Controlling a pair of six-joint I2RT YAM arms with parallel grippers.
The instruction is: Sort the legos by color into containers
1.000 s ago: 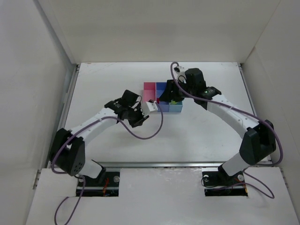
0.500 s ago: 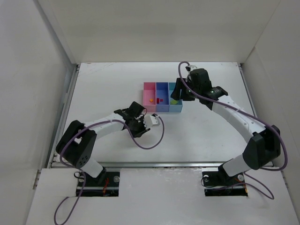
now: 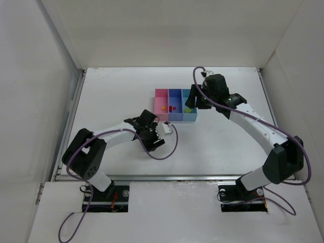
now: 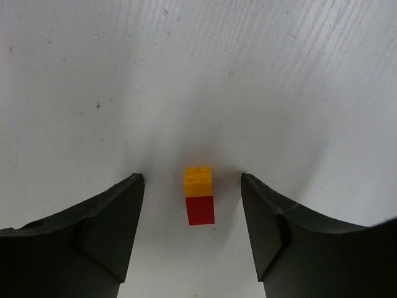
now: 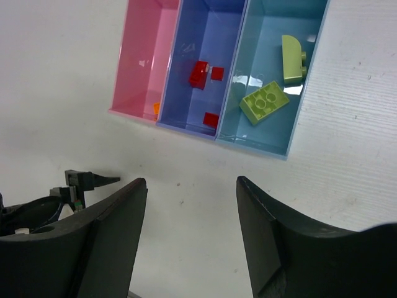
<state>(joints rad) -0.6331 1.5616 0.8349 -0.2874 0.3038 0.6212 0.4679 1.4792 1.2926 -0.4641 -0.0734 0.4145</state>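
Wide open and gripping nothing on the left gripper (image 4: 191, 181), with the fingers (image 4: 93, 236) low over the table (image 4: 186, 62) on either side of an orange brick (image 4: 198, 181) and a red brick (image 4: 200, 210). The orange one on top of the red, midway in the gap and clear of either pad; clipped together or merely stacked, impossible to tell. Likewise spread and empty on the right gripper (image 5: 190, 183), hanging above the cyan bin of the tray (image 5: 186, 128). Inside that tray: in the pink bin (image 5: 149, 49), one small orange piece (image 5: 156, 110) in the near corner; in the blue bin (image 5: 211, 31), three red bricks (image 5: 199, 73); in the cyan bin (image 5: 273, 37), two yellow-green bricks (image 5: 263, 103). By the look of it, most of the sorting done, each colour with a bin of its own. Left to do, as far as can be judged: closing on the pair, separating the two if joined, then orange to pink and red to blue. No other loose brick to be made out from above, though hard to be sure with pieces so tiny.
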